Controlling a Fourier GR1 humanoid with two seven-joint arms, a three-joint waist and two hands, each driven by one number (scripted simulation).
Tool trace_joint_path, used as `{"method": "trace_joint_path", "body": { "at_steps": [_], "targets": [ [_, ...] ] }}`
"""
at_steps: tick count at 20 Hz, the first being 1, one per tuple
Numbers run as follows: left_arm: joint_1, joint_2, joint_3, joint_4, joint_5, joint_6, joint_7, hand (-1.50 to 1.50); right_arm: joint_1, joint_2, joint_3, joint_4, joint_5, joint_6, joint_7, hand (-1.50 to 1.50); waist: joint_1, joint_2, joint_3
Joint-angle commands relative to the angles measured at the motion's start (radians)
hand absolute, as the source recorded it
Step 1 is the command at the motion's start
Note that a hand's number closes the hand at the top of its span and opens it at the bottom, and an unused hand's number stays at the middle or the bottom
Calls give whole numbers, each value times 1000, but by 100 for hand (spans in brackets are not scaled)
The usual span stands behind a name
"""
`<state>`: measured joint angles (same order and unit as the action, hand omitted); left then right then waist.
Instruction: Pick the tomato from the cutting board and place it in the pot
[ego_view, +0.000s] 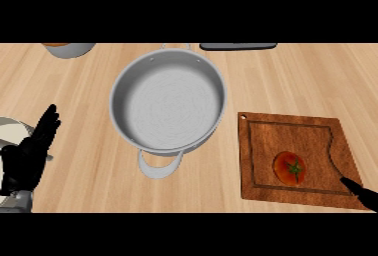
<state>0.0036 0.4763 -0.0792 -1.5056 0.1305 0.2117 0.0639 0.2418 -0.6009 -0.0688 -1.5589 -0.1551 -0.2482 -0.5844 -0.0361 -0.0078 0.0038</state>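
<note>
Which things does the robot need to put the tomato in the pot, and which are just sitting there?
Needed: tomato, cutting board, pot, right hand.
Just sitting: grey bowl at top left, dark flat thing at top edge, white plate at left, resting left hand.

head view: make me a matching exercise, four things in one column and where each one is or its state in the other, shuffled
Column one
1. tomato
2. pot
3. left hand
4. right hand

Column two
a. resting open at the view's left edge, fingers up
b. lying on the cutting board
c. centre of the view, nothing in it
d. at the view's lower right corner, by the board's near corner

Pairs: 1-b, 2-c, 3-a, 4-d
</note>
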Motion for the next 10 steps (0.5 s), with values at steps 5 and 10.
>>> {"method": "trace_joint_path", "body": {
  "at_steps": [5,10],
  "targets": [
    [40,30,46,-9,-14,-20,39,0,173,-108,-31,-148,69,88,48,-150,27,6,-5],
    [73,-6,10,-62,-55,19,47,0,142,-253,-12,-350,126,138,345,-150,37,6,-7]
  ]
}}
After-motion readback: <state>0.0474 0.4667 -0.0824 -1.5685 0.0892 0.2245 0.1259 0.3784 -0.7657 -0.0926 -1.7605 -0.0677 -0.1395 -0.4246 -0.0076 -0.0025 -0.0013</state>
